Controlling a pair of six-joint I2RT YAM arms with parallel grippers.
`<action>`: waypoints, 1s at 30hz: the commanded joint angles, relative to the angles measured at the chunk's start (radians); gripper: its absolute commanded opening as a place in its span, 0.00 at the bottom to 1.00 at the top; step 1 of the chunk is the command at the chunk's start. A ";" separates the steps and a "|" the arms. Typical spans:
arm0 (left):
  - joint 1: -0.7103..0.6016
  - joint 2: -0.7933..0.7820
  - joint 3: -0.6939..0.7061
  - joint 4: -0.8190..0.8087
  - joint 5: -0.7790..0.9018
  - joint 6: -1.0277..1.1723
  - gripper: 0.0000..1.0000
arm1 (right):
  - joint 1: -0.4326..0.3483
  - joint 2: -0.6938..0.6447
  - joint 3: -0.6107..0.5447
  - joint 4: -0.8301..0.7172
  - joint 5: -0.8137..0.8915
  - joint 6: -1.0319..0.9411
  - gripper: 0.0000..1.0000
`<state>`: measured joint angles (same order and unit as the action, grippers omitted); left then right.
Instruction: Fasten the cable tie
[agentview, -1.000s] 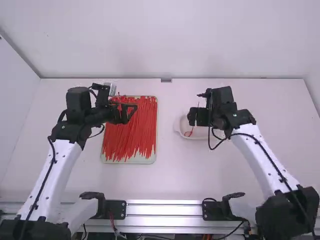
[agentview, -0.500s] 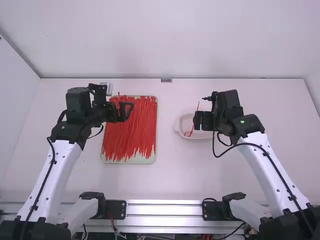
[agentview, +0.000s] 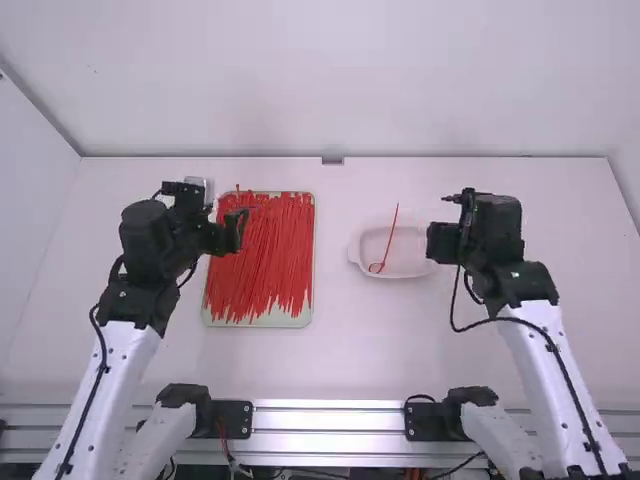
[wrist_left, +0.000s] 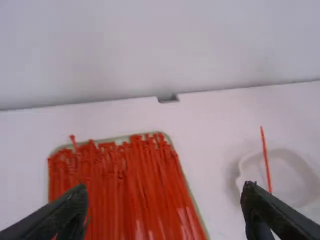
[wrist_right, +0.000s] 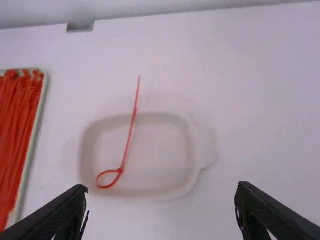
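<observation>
Inside the white dish (agentview: 408, 262), 1 looped red cable tie (agentview: 386, 240), tail past the far rim. Right of the dish, right gripper (agentview: 440, 243) spread wide, holding nothing. Left of the dish, above the tray (agentview: 255, 322) of spare ties (agentview: 265, 260), left gripper (agentview: 235, 232) equally agape, empty.

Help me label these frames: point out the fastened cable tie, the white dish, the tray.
fastened cable tie (wrist_right: 129, 131), right wrist view, mid-strap above the loop.
white dish (wrist_right: 160, 150), right wrist view, bare floor.
tray (agentview: 260, 322), high view, near rim.
</observation>
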<state>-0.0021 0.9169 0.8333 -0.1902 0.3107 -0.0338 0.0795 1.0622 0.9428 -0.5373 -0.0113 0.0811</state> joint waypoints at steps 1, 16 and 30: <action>0.002 -0.062 -0.046 0.034 -0.079 0.034 0.75 | -0.043 -0.053 -0.047 0.030 0.011 -0.076 0.74; 0.002 -0.406 -0.390 0.190 -0.311 0.034 0.41 | -0.080 -0.389 -0.383 0.366 0.011 -0.081 0.41; 0.002 -0.689 -0.673 0.190 -0.311 0.034 0.12 | -0.080 -0.692 -0.686 0.537 0.011 -0.081 0.11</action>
<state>-0.0017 0.2554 0.1814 -0.0055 0.0051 -0.0055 -0.0029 0.3962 0.2871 -0.0040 -0.0029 -0.0032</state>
